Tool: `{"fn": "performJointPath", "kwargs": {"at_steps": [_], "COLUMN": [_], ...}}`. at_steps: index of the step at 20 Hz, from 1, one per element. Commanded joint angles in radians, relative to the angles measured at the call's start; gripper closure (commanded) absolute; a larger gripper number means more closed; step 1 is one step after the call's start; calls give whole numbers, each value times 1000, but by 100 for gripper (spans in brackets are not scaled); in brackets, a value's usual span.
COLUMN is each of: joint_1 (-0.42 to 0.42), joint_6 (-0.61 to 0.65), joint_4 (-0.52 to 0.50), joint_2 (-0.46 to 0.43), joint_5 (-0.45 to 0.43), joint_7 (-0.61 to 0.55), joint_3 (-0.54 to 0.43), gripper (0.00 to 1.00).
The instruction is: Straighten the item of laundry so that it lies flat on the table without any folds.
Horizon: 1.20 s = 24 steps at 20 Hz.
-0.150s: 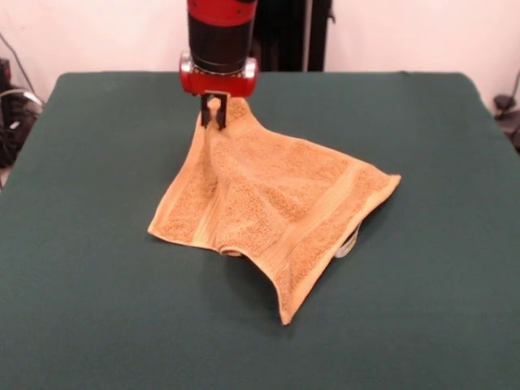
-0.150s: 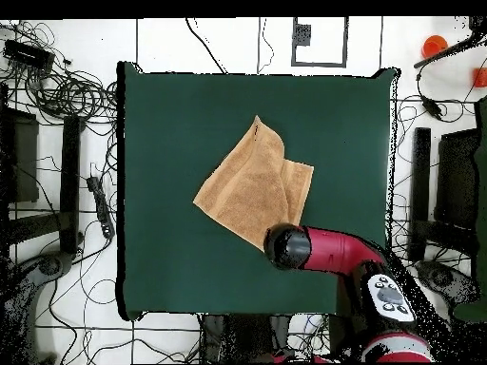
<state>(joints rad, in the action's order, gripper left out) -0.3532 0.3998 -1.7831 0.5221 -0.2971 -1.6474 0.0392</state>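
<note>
From my station I see the tool (image 1: 214,111) closed on one corner of the towel (image 1: 268,207), its two dark fingers (image 1: 221,115) pinching a small peak of cloth between them. That corner is lifted off the worktop (image 1: 97,309), and the fabric falls away from it in a tent-like slope with long creases running down from the pinch point.

The rest of the towel rests on the green surface near the middle of the worktop, a little toward the robot's side. In the front view, one corner lies flat at the left, another points toward the camera at the lower middle, and a third reaches out to the right. A paler woven band runs along the right-hand side, from the right corner down to the near point. A small white tag (image 1: 349,242) peeks out under the right edge. At the near edge, a short part of the hem is curled over on itself.

Looking straight down, I see the towel (image 2: 249,182) as a rough diamond with a fold line across its right part, so it does not lie flat. The red arm (image 2: 333,252) reaches in from the lower right, and its dark round wrist (image 2: 288,247) covers the towel's nearest corner, hiding the tool itself in this view.
</note>
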Motion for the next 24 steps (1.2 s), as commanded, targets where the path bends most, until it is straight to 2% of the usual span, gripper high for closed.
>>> {"fn": "performJointPath", "kwargs": {"at_steps": [1, 10, 13, 18, 24], "joint_1": [35, 30, 7, 7, -7], "joint_6": [-63, -87, -63, 24, 37], "joint_4": [-59, -62, -46, -20, 38], "joint_2": [-31, -34, -20, 27, -7], "joint_5": [-7, 10, 18, 66, 65], "joint_7": [-164, -177, -133, -127, -93], "joint_3": [-9, -11, -61, -89, -106], "gripper": [0, 0, 0, 0, 0]}}
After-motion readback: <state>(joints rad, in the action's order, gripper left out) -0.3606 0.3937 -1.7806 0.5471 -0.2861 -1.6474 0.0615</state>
